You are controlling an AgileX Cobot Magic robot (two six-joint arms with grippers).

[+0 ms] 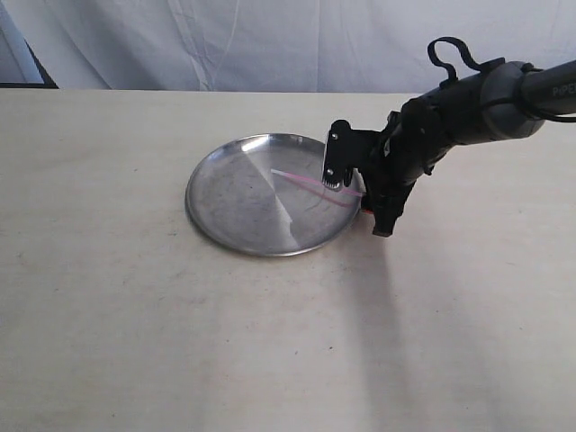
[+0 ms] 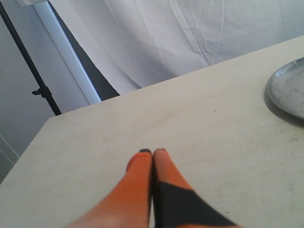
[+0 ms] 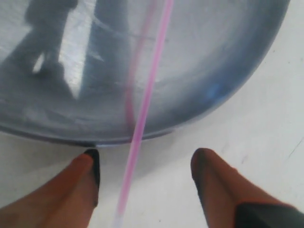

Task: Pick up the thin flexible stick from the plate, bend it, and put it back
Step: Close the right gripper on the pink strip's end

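Note:
The silver plate (image 1: pixel 234 193) lies in the middle of the table. The thin pink stick (image 1: pixel 306 181) rests across its right half, one end poking out over the right rim. My right gripper (image 1: pixel 364 202) is low at that rim. In the right wrist view it (image 3: pixel 145 161) stands open, and the stick (image 3: pixel 145 102) runs between the fingers without touching either, out over the plate's rim (image 3: pixel 218 57). My left gripper (image 2: pixel 152 153) is shut on nothing, above bare table well away from the plate (image 2: pixel 289 90). It does not show in the exterior view.
The pale table (image 1: pixel 270 342) stretches wide round the plate. A white curtain (image 1: pixel 270 45) hangs behind it. In the left wrist view the table's far edge (image 2: pixel 142 90) shows, with a black stand pole (image 2: pixel 28 61) beyond it.

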